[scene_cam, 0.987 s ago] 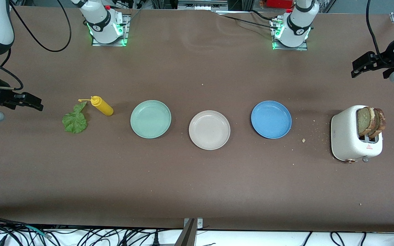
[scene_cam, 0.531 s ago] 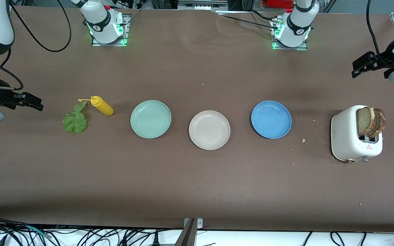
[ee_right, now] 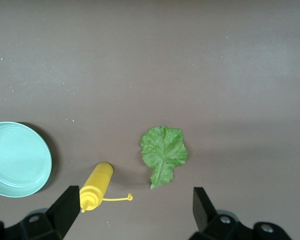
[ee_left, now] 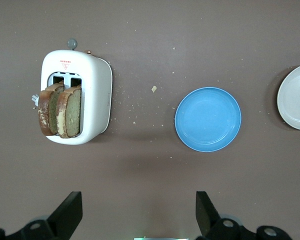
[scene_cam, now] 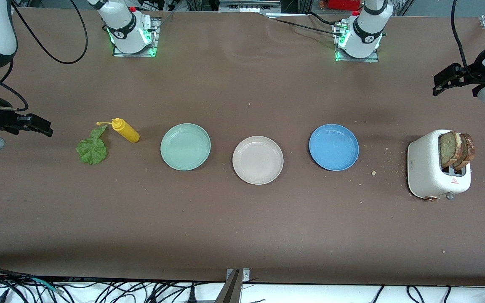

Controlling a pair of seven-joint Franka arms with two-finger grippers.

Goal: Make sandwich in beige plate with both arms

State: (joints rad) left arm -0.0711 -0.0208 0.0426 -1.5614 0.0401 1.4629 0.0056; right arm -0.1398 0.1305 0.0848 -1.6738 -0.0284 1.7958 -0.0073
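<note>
Nearest the front camera on the brown table (scene_cam: 242,235) sits the beige plate (scene_cam: 258,160), holding nothing, midway along the row of plates. Slightly farther from the camera, a green plate (scene_cam: 185,146) lies beside it toward the right arm's end and a blue plate (scene_cam: 334,147) toward the left arm's end; none of the three touch.

Toward the left arm's end of the table stands a white toaster (scene_cam: 430,170) with two bread slices (scene_cam: 456,149) upright in its slots, side by side and sticking out of the top. Crumbs are scattered on the table between the toaster and the blue plate.

Toward the right arm's end, a lettuce leaf (scene_cam: 92,148) lies flat on the table. A yellow bottle (scene_cam: 126,130) lies on its side just beside the leaf, a little farther from the camera, its cap hanging on a thin tether.

Up in the air, the left gripper (ee_left: 139,212) hangs over bare table by the toaster, fingers spread wide and holding nothing. Likewise, the right gripper (ee_right: 135,212) hangs over bare table by the leaf and bottle, fingers apart and holding nothing.
</note>
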